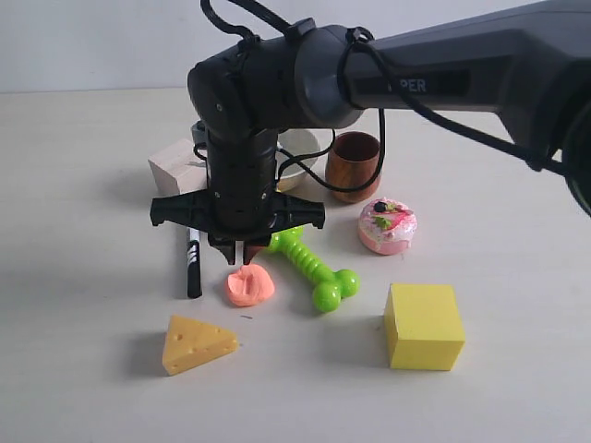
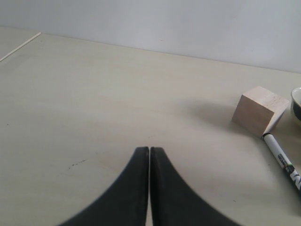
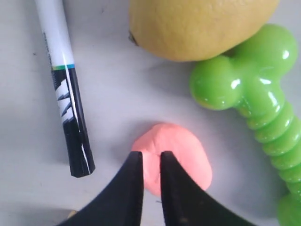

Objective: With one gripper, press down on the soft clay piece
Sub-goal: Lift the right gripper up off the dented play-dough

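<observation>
**A:** Where's the clay?

**B:** On the counter, near the middle. It lies between the marker and the green bone toy, close to both but touching neither. The right wrist camera also shows the lemon near it.

**A:** And the arm?

**B:** The right pincer points straight down over the clay's far edge. Its two fingers stand slightly apart with a narrow gap between them, and they grip nothing.

**A:** Is it touching?

**B:** No, the tips are above the clay's top surface.

**A:** So has the press been made?

**B:** I'd judge this is not the pressing step itself. The lump looks flattened rather than round, and it has a crease right below the fingertips. That reads like a press mark, though it could be the lump's own shape.

**A:** What's left, then?

**B:** If the crease counts, only lifting clear. If not, lowering to the clay, a short push straight down and then the lift.

**A:** The other arm?

**B:** The left pincer is clenched, with its fingers pressed together on nothing. It is held over bare counter, well away from the wooden block, and the clay is nowhere in its camera's view. It looks to have no part in this.
</observation>
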Robot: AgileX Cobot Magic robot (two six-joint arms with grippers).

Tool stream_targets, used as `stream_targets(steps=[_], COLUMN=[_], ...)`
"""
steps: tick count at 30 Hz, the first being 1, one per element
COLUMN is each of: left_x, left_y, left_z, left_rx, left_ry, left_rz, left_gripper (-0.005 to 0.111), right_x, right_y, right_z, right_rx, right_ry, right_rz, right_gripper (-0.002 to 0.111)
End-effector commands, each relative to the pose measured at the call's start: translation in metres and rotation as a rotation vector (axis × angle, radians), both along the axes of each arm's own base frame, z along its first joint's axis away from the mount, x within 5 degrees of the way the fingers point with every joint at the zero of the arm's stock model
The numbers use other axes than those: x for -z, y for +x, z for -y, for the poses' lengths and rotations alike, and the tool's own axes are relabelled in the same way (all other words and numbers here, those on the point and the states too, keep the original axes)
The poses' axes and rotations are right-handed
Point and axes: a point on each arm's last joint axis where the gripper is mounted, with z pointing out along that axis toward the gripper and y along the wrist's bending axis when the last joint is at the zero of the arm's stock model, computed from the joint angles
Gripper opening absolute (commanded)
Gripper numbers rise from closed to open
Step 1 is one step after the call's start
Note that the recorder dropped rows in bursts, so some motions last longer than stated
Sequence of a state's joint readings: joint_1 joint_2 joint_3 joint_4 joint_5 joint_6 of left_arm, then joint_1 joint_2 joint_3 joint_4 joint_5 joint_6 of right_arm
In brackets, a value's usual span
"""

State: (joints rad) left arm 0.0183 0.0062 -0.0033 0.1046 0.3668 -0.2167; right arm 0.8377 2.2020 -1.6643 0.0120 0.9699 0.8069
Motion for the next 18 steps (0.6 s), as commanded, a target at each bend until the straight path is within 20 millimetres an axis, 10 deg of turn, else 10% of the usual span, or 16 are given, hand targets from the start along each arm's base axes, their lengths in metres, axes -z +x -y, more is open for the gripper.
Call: stream_targets(steps=[1, 18], left_x=[0.000, 0.000], left_y=[0.000, 0.000], left_z=[0.000, 0.000], left_rx=[0.001, 0.001], left_ry=[0.000, 0.000], left_rz=[0.007, 0.007], left_gripper=[0.004, 0.004], right_x=[-0.002, -0.084], right_y=[0.000, -0.001], right_z=[0.001, 0.027], right_rx=[0.002, -0.191], right_ry=[-0.007, -0.092], right_rz=[0.007, 0.235], right_gripper=[0.016, 0.000])
